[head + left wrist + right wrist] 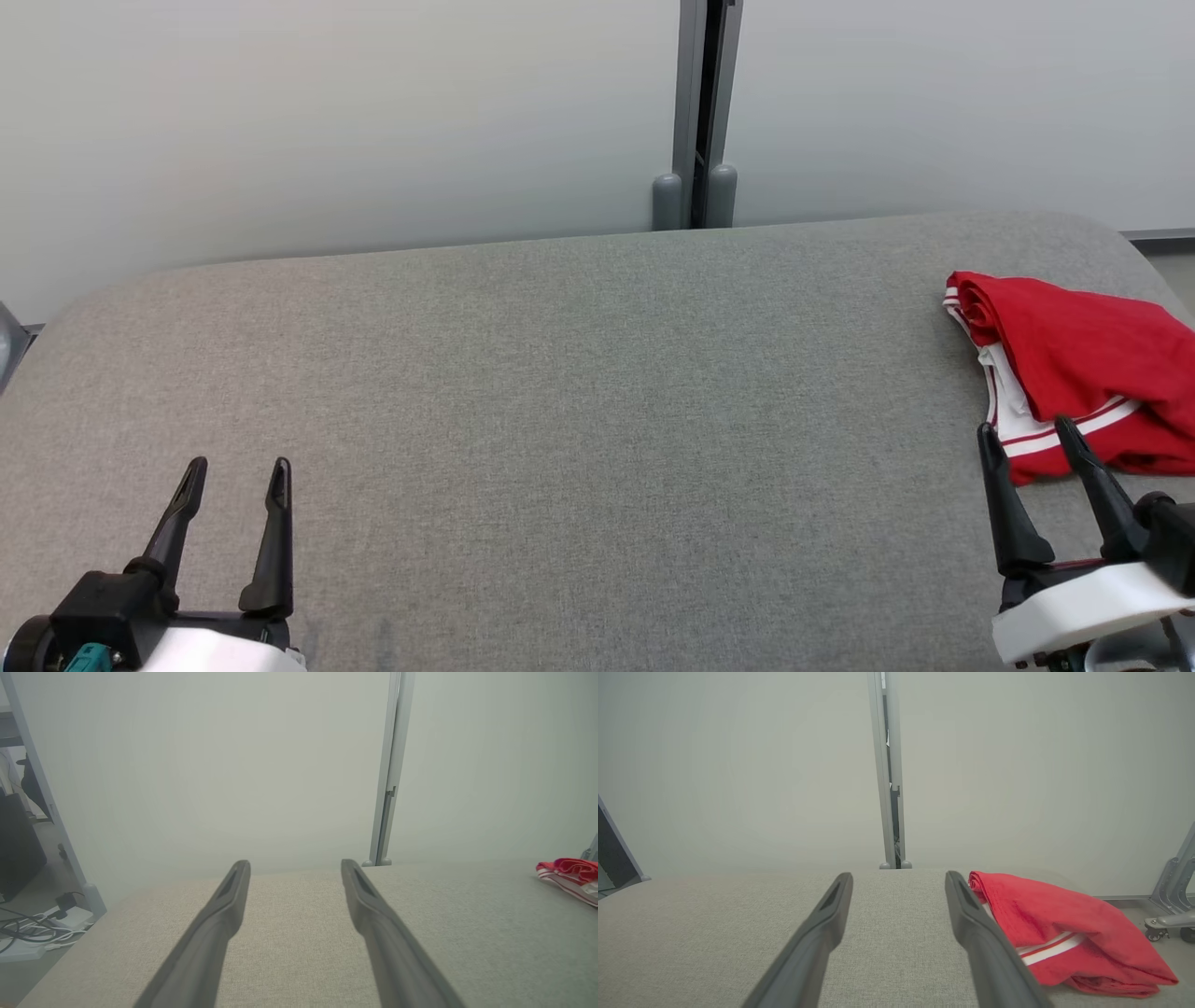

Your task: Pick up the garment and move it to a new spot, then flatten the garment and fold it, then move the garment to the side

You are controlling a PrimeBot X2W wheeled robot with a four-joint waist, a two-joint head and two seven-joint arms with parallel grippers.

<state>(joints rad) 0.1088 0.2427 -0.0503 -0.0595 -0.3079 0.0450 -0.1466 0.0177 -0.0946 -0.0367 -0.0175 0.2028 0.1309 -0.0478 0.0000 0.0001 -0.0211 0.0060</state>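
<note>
**Both tools spread, red garment at the frame's right edge**

Left tool (239, 464) sits at the lower left of the head view and right tool (1025, 427) at the lower right, each with its fingers held apart and nothing between them. Grey woven fabric covers the worktop (560, 373), which has rounded far corners. Pale wall panels (327, 112) stand behind it, joined by a grey post (695, 112). Cables (28, 933) lie on the floor at the left wrist view's lower left. The garment (1083, 355) is red with white stripes. It lies bunched on the worktop at the right edge, just beyond the right tool. They do not touch.
</note>
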